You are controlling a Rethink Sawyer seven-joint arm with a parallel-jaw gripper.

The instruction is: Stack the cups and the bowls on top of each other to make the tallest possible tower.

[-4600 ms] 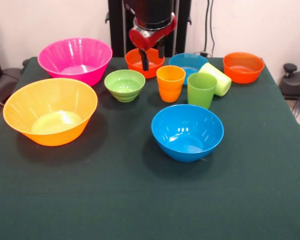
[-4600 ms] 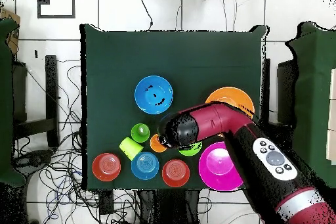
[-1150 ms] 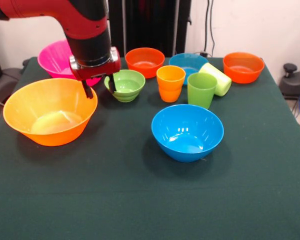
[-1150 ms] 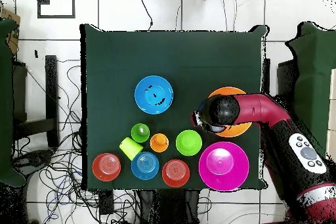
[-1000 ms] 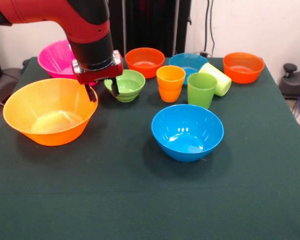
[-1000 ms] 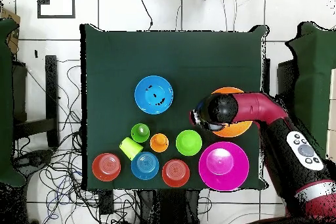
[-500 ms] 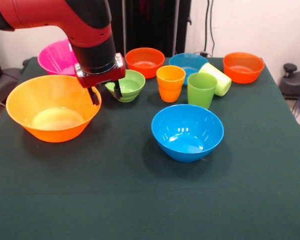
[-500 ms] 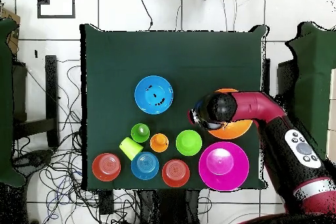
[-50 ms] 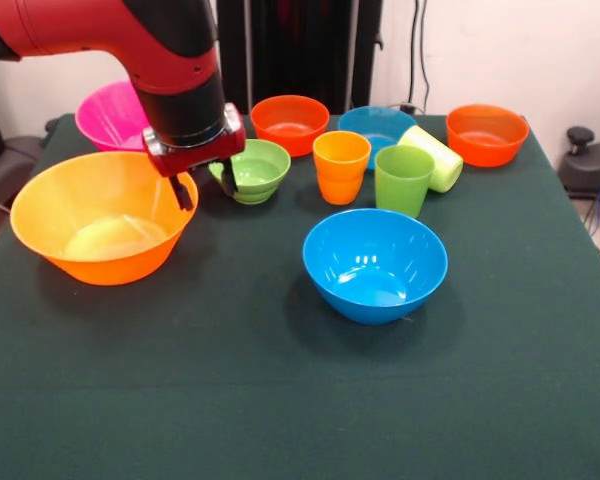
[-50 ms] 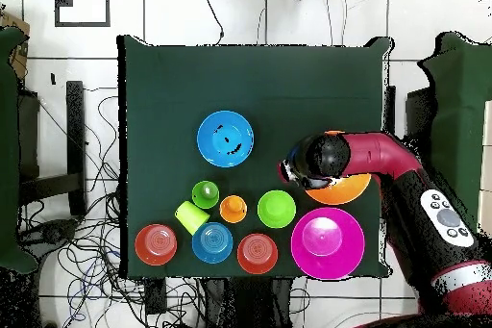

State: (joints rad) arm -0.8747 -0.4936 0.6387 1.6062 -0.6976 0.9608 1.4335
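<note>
My gripper (image 9: 206, 186) is open at the right rim of the large yellow-orange bowl (image 9: 100, 215). One finger (image 9: 184, 190) is just inside the rim and the other hangs outside, in front of the small green bowl (image 9: 250, 168). From overhead the gripper (image 10: 293, 174) covers that bowl's left edge (image 10: 341, 189). The pink bowl (image 9: 110, 118) stands behind the arm. The medium blue bowl (image 9: 375, 262) sits mid-table. The orange cup (image 9: 341, 166) and the green cup (image 9: 403, 179) stand upright, and the lime-yellow cup (image 9: 435, 156) lies on its side. No bowls are nested.
Along the far edge stand a small orange bowl (image 9: 290, 122), a small blue bowl (image 9: 372, 125) and another orange bowl (image 9: 486, 133). The arm (image 10: 423, 209) reaches in over the table's right side in the overhead view.
The arm swung from the back row over to the yellow-orange bowl's rim. In the last second that bowl shifted slightly right and up, then a little back left with the gripper.
</note>
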